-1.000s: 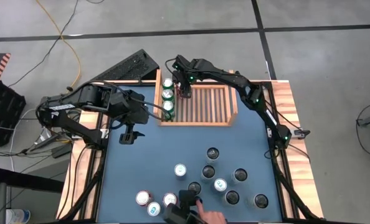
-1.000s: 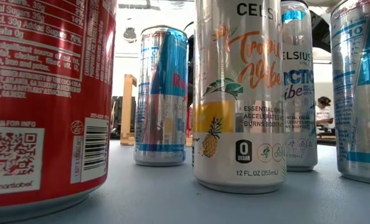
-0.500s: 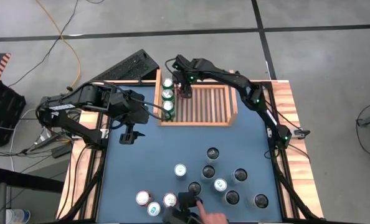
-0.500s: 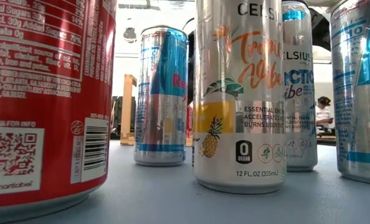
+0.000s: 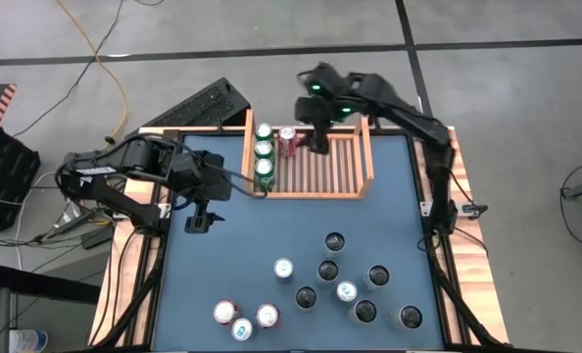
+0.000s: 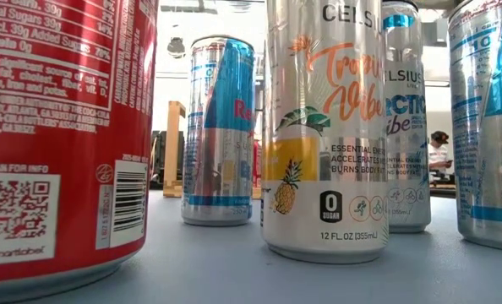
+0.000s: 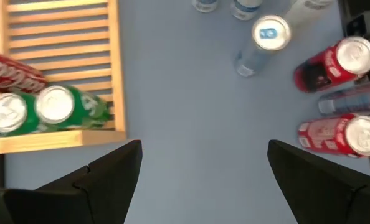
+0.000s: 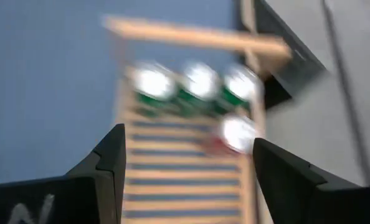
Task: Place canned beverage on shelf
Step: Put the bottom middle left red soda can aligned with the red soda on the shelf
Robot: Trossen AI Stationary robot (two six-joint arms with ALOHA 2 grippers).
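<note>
**Now a red can stands on the shelf, both claws empty**

Nearest the front edge of the blue surface point(image 5: 271, 230) stand three cans point(image 5: 242, 319), two of them red. Just beyond, toward the right, is a loose cluster of cans point(image 5: 345, 284), all upright and apart from one another. Farther back on the left, the left claw point(image 5: 199, 222) hovers over bare surface, its fingers spread wide and holding nothing. Beyond it lies the shelf point(image 5: 367, 157), a slatted light-wood tray. Three green cans point(image 5: 264, 152) stand in a row along its left wall. Just beside the farthest of them stands the red can point(image 5: 288, 138), upright in the far left corner. The right claw point(image 5: 320, 140) hangs above the shelf's far edge, near that can, released and clear of it.
</note>
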